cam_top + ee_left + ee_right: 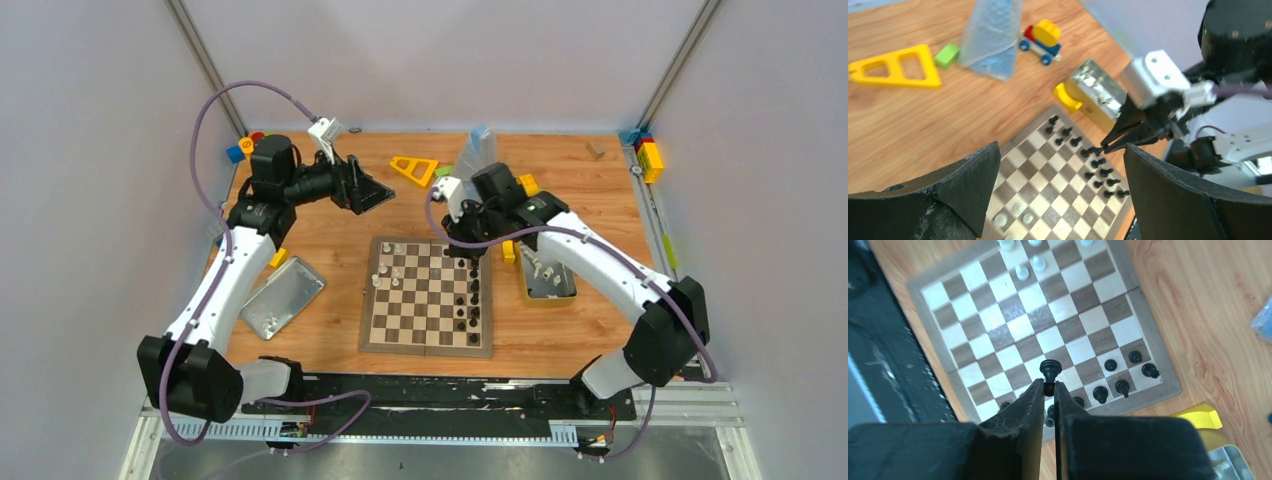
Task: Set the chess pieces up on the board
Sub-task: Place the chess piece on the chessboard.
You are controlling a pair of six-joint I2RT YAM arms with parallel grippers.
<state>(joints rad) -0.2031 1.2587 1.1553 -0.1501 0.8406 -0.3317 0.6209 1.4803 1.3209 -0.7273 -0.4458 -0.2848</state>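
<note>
— Right fingers [1048, 390] are pinched narrow on a black chess piece [1050, 371], gripping its top over the board [420, 312], near the side facing the table's right edge.
— Is it set down?
— No, it is held up clear of the squares. The black pieces [472, 292] stand in 2 rows along that same side, so black looks nearly finished.
— And white?
— Only a few white pieces [392, 262] stand on the opposite side, toward the table's left edge. More cream ones lie in the tin box [545, 298] just beside the board, so I'd judge most of white is left to place.
— What about the other arm?
— Left fingers [375, 195] are spread wide and hold nothing, hovering beyond the board toward the table's far edge.
</note>
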